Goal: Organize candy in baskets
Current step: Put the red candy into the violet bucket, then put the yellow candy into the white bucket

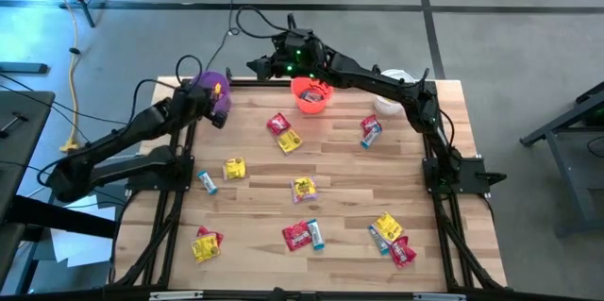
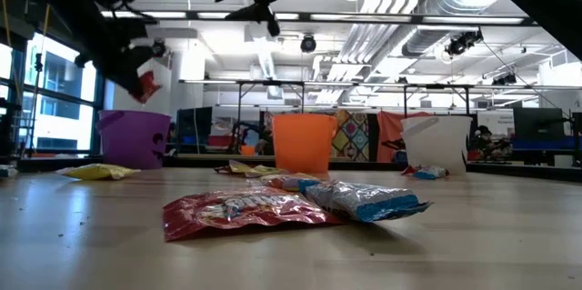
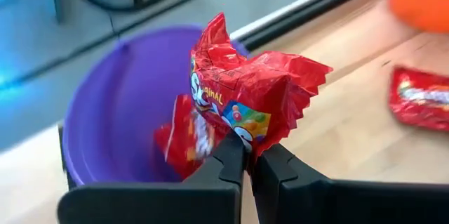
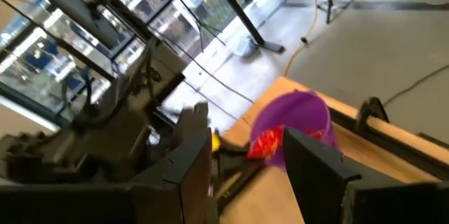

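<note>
The inside of the purple bucket (image 3: pixel 119 112) is mostly hidden, though another red packet shows in it. The left claw (image 3: pixel 247 155) is clenched on a red candy packet (image 3: pixel 245 97), held just above that bucket's rim at the worktop's (image 1: pixel 340 174) far left corner. The right claw (image 4: pixel 245 154), released and empty, hangs high, just to the left of the orange bucket (image 1: pixel 311 95).

Surface (image 1: pixel 340 174): pale wood planks, matt. Purple bucket (image 3: pixel 119 104): smooth plastic. Red packet (image 3: pixel 245 90): glossy crinkled foil wrapper. Left gripper (image 3: pixel 247 159) fingers (image 3: pixel 228 161): dark, matt, smooth.
</note>
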Robot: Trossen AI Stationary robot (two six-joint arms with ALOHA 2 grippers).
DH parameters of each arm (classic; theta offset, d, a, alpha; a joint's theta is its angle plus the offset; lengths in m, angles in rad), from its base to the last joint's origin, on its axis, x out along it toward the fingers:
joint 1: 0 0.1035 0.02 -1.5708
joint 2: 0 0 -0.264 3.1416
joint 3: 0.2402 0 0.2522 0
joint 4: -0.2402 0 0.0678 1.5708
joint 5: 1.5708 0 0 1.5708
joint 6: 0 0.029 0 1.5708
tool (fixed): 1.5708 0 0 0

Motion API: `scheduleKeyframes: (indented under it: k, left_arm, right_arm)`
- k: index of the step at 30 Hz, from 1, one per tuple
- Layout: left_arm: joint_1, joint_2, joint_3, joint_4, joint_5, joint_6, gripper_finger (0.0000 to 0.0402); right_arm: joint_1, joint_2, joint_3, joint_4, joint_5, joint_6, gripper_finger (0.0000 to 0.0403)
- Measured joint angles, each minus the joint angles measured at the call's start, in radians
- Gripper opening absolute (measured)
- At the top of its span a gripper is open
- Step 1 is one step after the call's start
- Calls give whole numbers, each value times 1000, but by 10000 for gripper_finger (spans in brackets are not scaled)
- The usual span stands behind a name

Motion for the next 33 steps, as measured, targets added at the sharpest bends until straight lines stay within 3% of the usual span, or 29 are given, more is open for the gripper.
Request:
scheduleKeyframes:
  k: [8,18,22,26,29,33]
  left_arm:
    - [152,138,3,32,145,7,21]
    - [159,100,40,19,156,32,106]
    - [137,28,43,2,161,32,128]
    - [107,-61,43,-30,195,34,133]
    - [81,-135,43,-36,287,34,133]
    - [33,-220,43,-35,541,16,133]
  right_arm:
    - [8,0,0,-37,-20,-26,170]
    - [9,-1,0,-90,-104,-94,163]
    - [20,-2,0,-193,-108,-178,125]
    - [37,-2,0,-244,-107,-242,59]
    - [48,-2,0,-247,-114,-263,13]
    - [55,-2,0,-259,-153,-263,13]
